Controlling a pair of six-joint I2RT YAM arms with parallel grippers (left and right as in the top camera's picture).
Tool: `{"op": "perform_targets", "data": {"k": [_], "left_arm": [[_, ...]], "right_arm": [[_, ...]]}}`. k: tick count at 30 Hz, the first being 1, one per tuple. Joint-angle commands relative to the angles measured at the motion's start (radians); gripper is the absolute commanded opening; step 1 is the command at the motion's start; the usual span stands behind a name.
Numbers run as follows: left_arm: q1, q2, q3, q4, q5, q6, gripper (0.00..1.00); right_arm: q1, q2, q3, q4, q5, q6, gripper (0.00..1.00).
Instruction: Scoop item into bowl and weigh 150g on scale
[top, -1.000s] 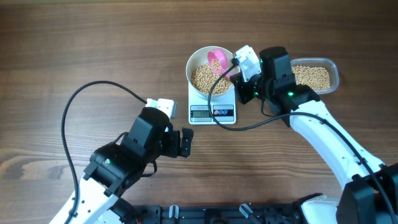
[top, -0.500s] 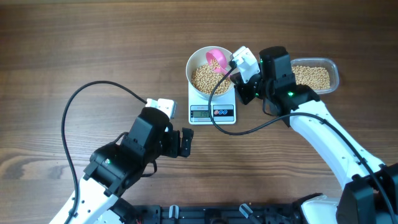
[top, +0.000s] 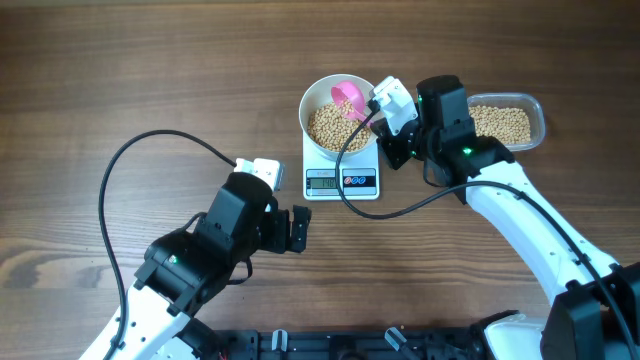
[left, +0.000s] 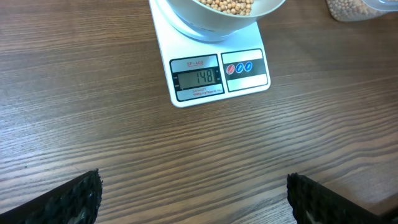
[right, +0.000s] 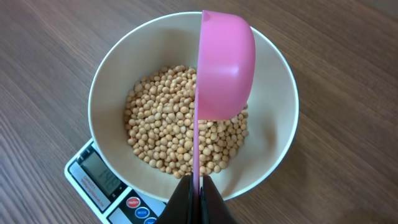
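Note:
The white bowl stands on the white scale, holding tan beans. The scale display reads 148. My right gripper is shut on the thin handle of a pink scoop, which is turned on its side above the beans in the bowl. My left gripper hovers well above the table in front of the scale, open, with bare wood between its fingers.
A clear plastic tub of more beans sits to the right of the bowl, behind the right arm. A black cable on the left arm loops in the air at the left.

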Motion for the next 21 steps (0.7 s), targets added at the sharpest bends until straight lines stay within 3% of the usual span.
{"op": "perform_targets", "data": {"k": [1,11,21], "left_arm": [[-0.003,0.003,0.014,0.003,-0.017,0.012,1.00],[-0.003,0.003,0.014,0.003,-0.017,0.012,1.00],[-0.003,0.003,0.014,0.003,-0.017,0.012,1.00]], "right_arm": [[0.005,-0.022,0.033,-0.008,-0.024,0.103,0.04],[0.005,-0.022,0.033,-0.018,-0.051,0.201,0.04],[0.005,-0.022,0.033,-0.015,-0.051,0.201,0.04]]}}
